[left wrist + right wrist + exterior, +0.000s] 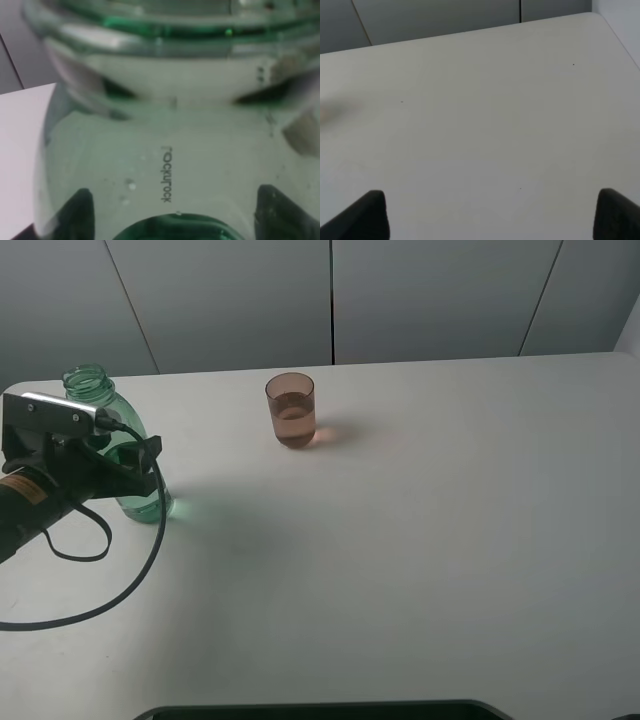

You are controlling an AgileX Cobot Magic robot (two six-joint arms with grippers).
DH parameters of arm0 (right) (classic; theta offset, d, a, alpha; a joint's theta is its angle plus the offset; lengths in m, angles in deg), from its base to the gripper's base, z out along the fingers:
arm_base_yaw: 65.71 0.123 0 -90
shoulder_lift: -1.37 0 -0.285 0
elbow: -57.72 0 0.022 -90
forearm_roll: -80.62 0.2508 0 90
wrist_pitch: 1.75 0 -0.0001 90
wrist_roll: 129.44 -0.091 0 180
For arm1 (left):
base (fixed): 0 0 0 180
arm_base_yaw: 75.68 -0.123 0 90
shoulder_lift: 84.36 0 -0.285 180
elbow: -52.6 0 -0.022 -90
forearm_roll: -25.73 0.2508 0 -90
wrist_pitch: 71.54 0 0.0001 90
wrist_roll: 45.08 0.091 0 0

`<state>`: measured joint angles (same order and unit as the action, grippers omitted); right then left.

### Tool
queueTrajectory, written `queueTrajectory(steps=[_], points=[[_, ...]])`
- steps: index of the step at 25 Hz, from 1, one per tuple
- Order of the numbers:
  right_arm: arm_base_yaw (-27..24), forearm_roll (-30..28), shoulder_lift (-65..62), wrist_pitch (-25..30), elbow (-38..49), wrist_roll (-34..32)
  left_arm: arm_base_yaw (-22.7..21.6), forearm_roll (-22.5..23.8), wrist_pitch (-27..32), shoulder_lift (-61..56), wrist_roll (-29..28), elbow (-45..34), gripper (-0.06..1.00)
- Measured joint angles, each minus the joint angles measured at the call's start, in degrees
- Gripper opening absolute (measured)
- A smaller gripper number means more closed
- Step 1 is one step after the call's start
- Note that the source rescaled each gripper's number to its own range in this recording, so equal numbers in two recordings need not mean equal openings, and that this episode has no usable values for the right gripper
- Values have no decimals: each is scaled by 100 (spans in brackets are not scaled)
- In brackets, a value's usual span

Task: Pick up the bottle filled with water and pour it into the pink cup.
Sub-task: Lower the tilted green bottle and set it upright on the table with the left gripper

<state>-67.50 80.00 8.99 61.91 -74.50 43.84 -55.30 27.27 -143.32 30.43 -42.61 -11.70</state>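
The left gripper (140, 468) is clamped on the bottle (118, 445), which stands upright on the table (420, 540), well to the left of the pink cup (291, 411). The cup already holds some liquid, so the pour looks done or partly done; how much water remains in the bottle I cannot tell. The left wrist view shows only the bottle (175, 150) wall pressed between dark fingertips (75, 215), while the right wrist view shows the right gripper (490, 220) spread apart over bare table (480, 115), unseen from overhead.

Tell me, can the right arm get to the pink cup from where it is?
Probably yes. The pink cup stands alone on the table, nothing around it, and the right end effector is open over bare tabletop.
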Motion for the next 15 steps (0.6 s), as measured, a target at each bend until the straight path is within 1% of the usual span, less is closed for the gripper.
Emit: queueTrajectory(steps=[5,9,10,11,12,13,15], points=[[0,0,0,0,0,0,0,24,-11,-13,0,-20,0],[0,0,0,0,0,0,0,72,92,-92,0,-42,0],[0,0,0,0,0,0,0,84,125,-127,-11,-42,22],[0,0,0,0,0,0,0,94,148,-144,-32,-42,66],[0,0,0,0,0,0,0,112,185,-177,-43,-53,81],[0,0,0,0,0,0,0,109,215,-211,-54,-53,87],[0,0,0,0,0,0,0,109,228,-254,-54,-53,93]])
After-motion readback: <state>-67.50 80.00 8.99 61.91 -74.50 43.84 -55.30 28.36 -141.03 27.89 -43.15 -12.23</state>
